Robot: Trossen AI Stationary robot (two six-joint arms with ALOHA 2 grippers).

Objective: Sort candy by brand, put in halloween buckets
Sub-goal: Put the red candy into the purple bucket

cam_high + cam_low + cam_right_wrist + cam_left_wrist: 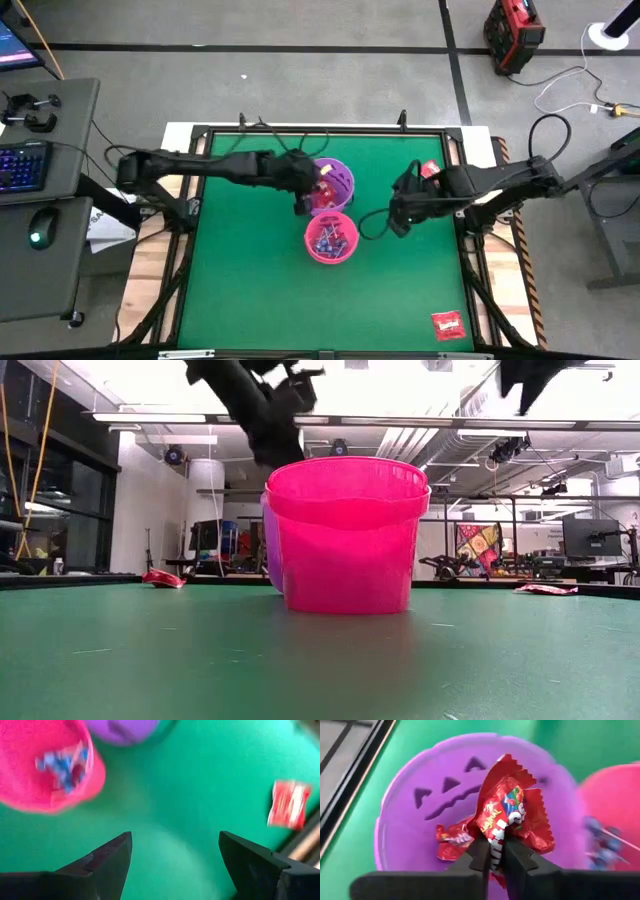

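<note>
Two grippers up. Left gripper is pinched tight on a red packet, hanging over the purple bucket; another red packet already lies in that bucket's bottom. Right gripper has its fingers spread wide with nothing between them, hovering above the green mat to the right of the buckets. Pink bucket sits touching the purple bucket on its near side, mid-table, holding blue-headed lollipops. Loose red packets: one at the near right corner, one at the far right by the right arm.
</note>
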